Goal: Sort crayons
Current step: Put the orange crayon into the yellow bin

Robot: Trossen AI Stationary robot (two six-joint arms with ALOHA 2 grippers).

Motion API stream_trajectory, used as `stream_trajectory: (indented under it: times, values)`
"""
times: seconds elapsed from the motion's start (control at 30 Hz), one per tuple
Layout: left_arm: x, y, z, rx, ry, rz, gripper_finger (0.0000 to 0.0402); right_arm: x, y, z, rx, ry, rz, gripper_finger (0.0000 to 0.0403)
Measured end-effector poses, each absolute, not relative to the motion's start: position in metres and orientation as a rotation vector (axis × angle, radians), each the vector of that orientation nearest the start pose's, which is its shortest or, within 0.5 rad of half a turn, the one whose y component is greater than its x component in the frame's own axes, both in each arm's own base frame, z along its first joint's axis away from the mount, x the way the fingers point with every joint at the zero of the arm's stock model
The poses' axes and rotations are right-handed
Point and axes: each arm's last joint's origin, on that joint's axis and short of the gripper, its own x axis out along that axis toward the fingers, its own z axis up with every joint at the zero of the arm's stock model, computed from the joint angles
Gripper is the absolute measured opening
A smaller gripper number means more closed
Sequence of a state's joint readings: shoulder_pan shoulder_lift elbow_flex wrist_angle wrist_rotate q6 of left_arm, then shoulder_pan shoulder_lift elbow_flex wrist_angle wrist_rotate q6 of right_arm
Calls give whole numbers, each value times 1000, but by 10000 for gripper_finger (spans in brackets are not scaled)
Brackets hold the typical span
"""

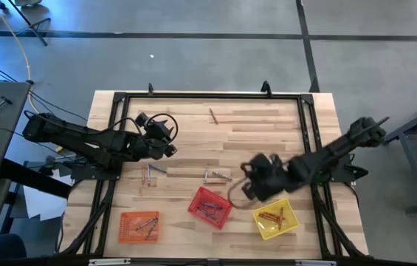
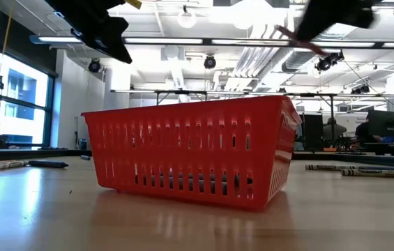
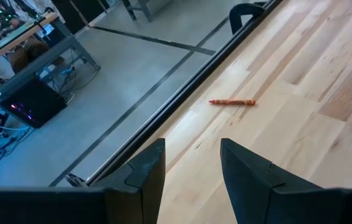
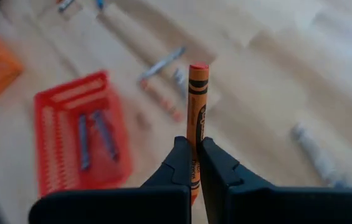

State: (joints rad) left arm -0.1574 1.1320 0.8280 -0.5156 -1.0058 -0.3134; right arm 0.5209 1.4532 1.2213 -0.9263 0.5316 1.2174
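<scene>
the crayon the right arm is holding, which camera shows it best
The right wrist view: the orange crayon stands upright, pinched in the shut jaws of the right gripper, wrapper and tip clear. The low view shows only a thin reddish stick under that arm. The high view hides it; the left wrist view misses it.
</scene>
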Motion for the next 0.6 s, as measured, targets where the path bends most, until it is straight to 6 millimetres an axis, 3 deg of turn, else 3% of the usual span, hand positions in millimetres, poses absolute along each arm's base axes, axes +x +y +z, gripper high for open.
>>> stream_trajectory:
  times: [0.13, 0.33, 0.6]
  values:
    - [219, -10, 267, 170, 551, 892, 140, 230, 157, 264, 663, 808, -565, 0]
    - [220, -10, 268, 157, 532, 892, 140, 202, 194, 253, 795, 816, -531, 0]
    - [220, -10, 269, 151, 523, 893, 140, 177, 226, 230, 789, 860, -575, 0]
